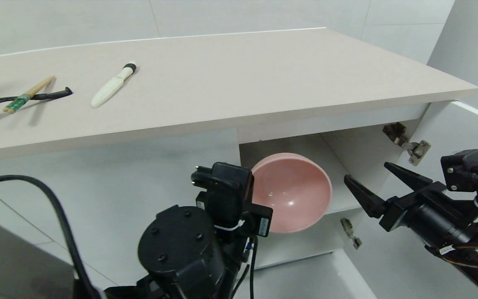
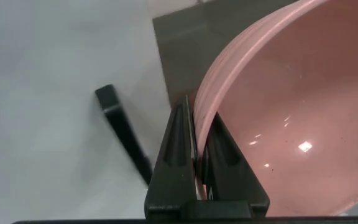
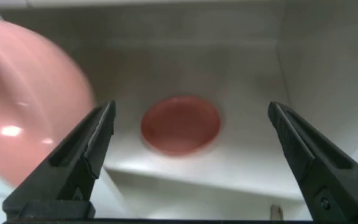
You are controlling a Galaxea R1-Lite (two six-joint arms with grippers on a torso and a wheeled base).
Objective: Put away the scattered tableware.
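A pink bowl [image 1: 293, 191] hangs tilted on its side in front of the open cabinet [image 1: 347, 149], under the counter. My left gripper [image 2: 196, 127] is shut on the bowl's rim [image 2: 207, 106]. To the right of the bowl, my right gripper [image 1: 378, 182] stands open and holds nothing. In the right wrist view its fingers [image 3: 86, 152] frame a small red dish [image 3: 180, 124] lying on the cabinet shelf, with the pink bowl [image 3: 23, 106] off to one side. On the counter lie chopsticks [image 1: 27, 94] and a white knife with a black band [image 1: 112, 85].
The cabinet door [image 1: 463, 137] is swung open at the right, its hinges [image 1: 407, 143] exposed. A black-handled utensil [image 1: 52, 94] lies beside the chopsticks at the counter's left. The counter top [image 1: 243, 70] is bare to the right. A shelf [image 1: 340, 201] runs inside the cabinet.
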